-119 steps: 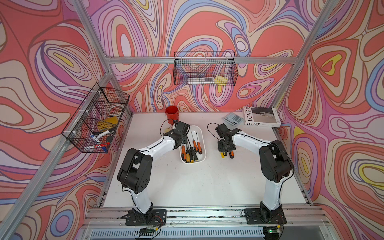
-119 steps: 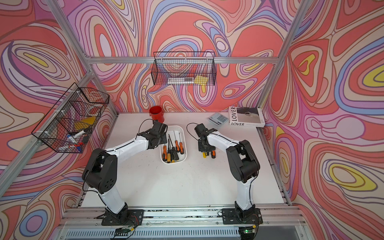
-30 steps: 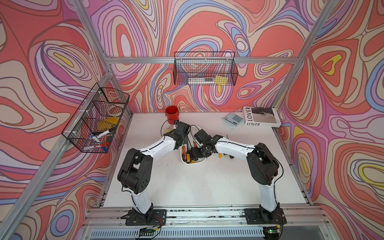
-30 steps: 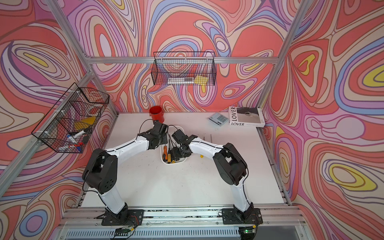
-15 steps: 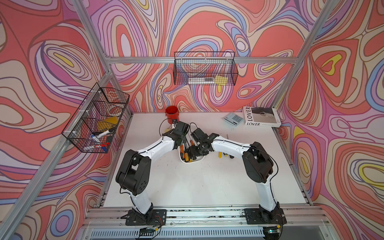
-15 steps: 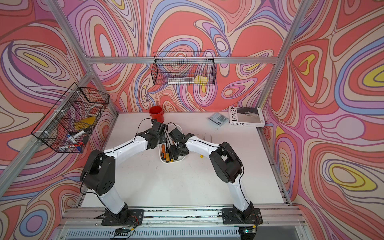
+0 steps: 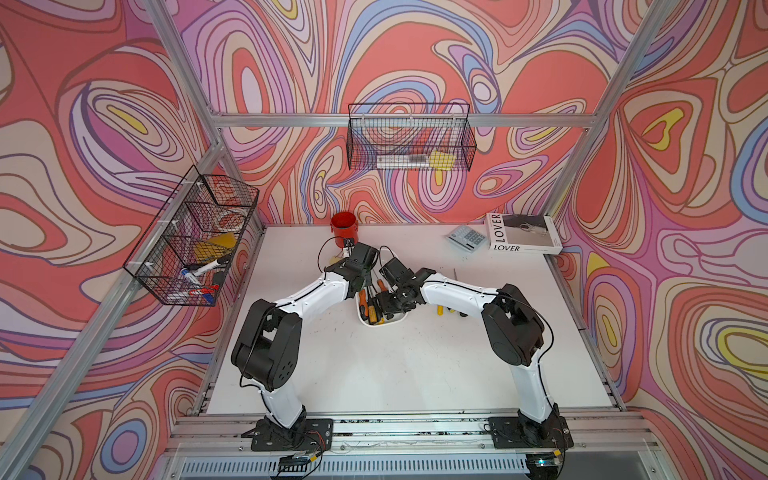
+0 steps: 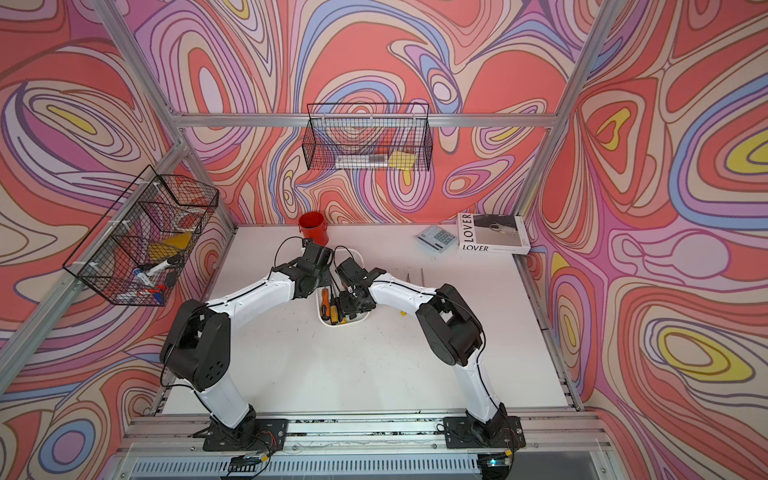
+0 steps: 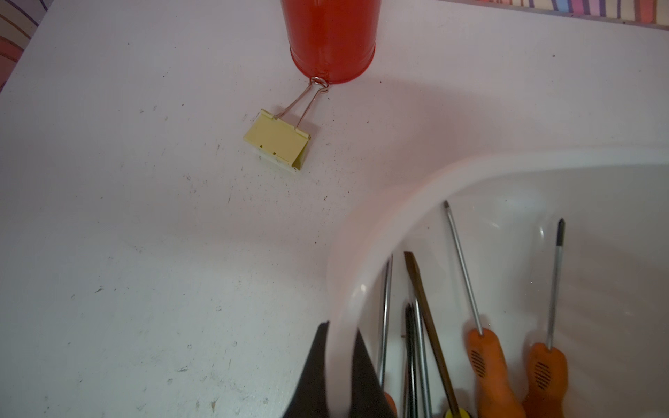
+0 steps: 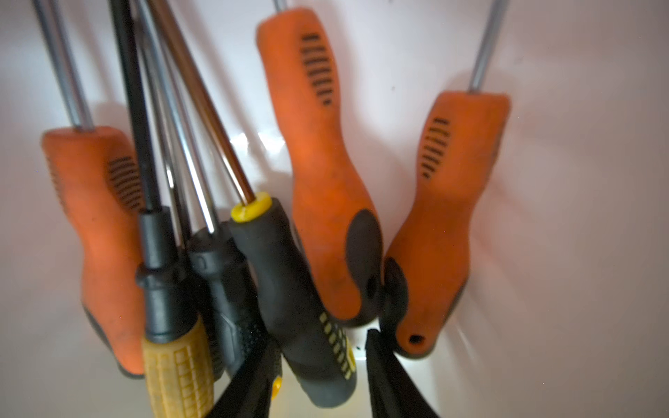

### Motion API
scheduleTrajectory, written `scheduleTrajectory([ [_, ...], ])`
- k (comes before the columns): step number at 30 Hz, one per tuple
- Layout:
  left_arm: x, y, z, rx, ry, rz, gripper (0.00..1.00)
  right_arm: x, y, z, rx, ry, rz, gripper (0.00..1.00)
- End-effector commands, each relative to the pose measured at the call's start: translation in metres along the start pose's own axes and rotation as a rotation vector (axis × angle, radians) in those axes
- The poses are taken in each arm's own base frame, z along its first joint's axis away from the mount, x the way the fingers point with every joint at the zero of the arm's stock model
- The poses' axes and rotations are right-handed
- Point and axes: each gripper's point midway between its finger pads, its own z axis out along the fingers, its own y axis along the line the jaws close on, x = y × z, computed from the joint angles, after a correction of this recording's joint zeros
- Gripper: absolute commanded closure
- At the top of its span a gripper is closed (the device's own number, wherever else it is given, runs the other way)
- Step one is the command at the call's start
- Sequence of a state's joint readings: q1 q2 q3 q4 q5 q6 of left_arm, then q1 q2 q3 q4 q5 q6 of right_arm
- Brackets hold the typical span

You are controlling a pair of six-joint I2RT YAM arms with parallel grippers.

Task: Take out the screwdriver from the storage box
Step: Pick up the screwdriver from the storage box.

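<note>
Two grippers now at storage box. Four seconds back we saw right gripper out over desk, beside box. It has since moved inside. Its fingers are spread either side of black-and-yellow screwdriver handle, with a sliver of gap on one side. Orange-handled screwdrivers lie just beyond its fingertips, on box floor. Left gripper unchanged: pinching box rim, one finger inside, one outside. Loose screwdrivers on desk beside right arm.

seven screwdrivers in one storage box; two wire baskets.
</note>
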State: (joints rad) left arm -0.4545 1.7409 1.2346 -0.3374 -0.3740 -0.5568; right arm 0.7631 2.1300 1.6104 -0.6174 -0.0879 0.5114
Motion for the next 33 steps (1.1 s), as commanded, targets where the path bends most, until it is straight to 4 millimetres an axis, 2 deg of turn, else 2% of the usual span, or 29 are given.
scheduleTrajectory([
  [1,-0.005,-0.008,-0.012,0.042,-0.014,-0.005,1.00,0.022,-0.017,0.034,0.043,0.084,0.016,0.59],
  [5,-0.005,-0.009,-0.011,0.043,-0.011,-0.004,1.00,0.027,-0.019,0.039,0.055,0.111,0.000,0.58],
  [8,-0.005,-0.008,-0.011,0.041,-0.011,-0.005,1.00,0.026,-0.021,0.036,0.066,0.103,0.000,0.69],
  [14,-0.005,-0.008,-0.010,0.037,-0.011,-0.003,1.00,0.016,-0.022,0.020,0.075,0.037,0.004,0.81],
  [23,-0.005,-0.007,-0.011,0.031,-0.011,0.003,1.00,-0.006,-0.014,-0.018,0.055,-0.086,0.005,1.00],
  [33,-0.005,-0.007,-0.011,0.032,-0.012,0.000,1.00,-0.027,0.000,-0.057,0.013,-0.177,-0.029,1.00],
])
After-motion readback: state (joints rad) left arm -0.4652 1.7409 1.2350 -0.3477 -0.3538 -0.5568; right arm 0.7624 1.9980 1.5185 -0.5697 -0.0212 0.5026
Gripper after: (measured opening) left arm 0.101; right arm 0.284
